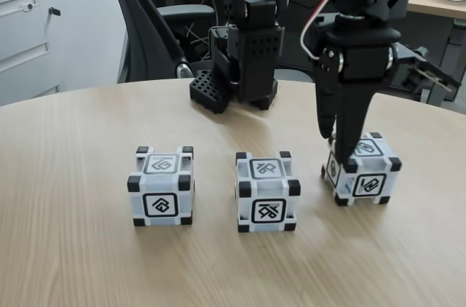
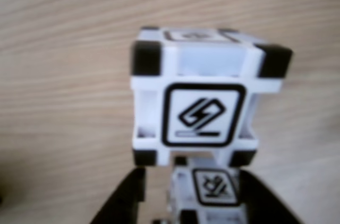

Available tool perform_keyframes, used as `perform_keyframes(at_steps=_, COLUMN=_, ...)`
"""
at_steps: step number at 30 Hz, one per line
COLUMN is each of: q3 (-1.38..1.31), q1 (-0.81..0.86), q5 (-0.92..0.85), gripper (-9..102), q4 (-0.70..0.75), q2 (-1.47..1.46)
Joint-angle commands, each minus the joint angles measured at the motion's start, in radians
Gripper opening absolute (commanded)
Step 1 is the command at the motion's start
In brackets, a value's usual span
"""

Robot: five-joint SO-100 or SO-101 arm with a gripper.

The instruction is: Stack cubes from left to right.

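Over the wooden table [image 1: 87,176], the arm points straight down, its gripper [image 1: 336,148] opening at the right cube [image 1: 368,176]; two cubes [image 1: 163,187] [image 1: 267,192] stand apart.

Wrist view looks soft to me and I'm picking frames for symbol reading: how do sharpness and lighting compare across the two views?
Wrist view: blurred throughout, the close cube soft-edged, its face symbol still readable. Fixed view: sharp, symbols crisp on the left cube and middle cube; lighting even and diffuse, only faint shadows on the wooden table, no glare.
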Motion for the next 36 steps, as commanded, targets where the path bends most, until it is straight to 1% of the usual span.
perform_keyframes(at_steps=1, q3=-0.041, q1=-0.006, q5=-0.011, gripper=28, q4=0.006, q2=0.009)
perform_keyframes(at_steps=6, q3=-0.037, q1=-0.012, q5=-0.055, gripper=31, q4=0.006, q2=0.009)
perform_keyframes(at_steps=9, q3=-0.037, q1=-0.072, q5=-0.067, gripper=35, q4=0.008, q2=0.009)
perform_keyframes(at_steps=14, q3=-0.037, q1=-0.209, q5=0.002, gripper=38, q4=0.008, q2=0.008)
perform_keyframes(at_steps=17, q3=-0.044, q1=-0.258, q5=0.038, gripper=40, q4=0.008, q2=0.008)
perform_keyframes(at_steps=24, q3=-0.037, q1=-0.267, q5=0.044, gripper=41, q4=0.006, q2=-0.009)
perform_keyframes(at_steps=29, q3=-0.035, q1=-0.252, q5=-0.009, gripper=40, q4=-0.008, q2=-0.009)
perform_keyframes(at_steps=31, q3=-0.035, q1=-0.252, q5=-0.038, gripper=36, q4=-0.008, q2=-0.009)
perform_keyframes(at_steps=36, q3=-0.032, q1=-0.250, q5=-0.067, gripper=36, q4=-0.002, q2=-0.025)
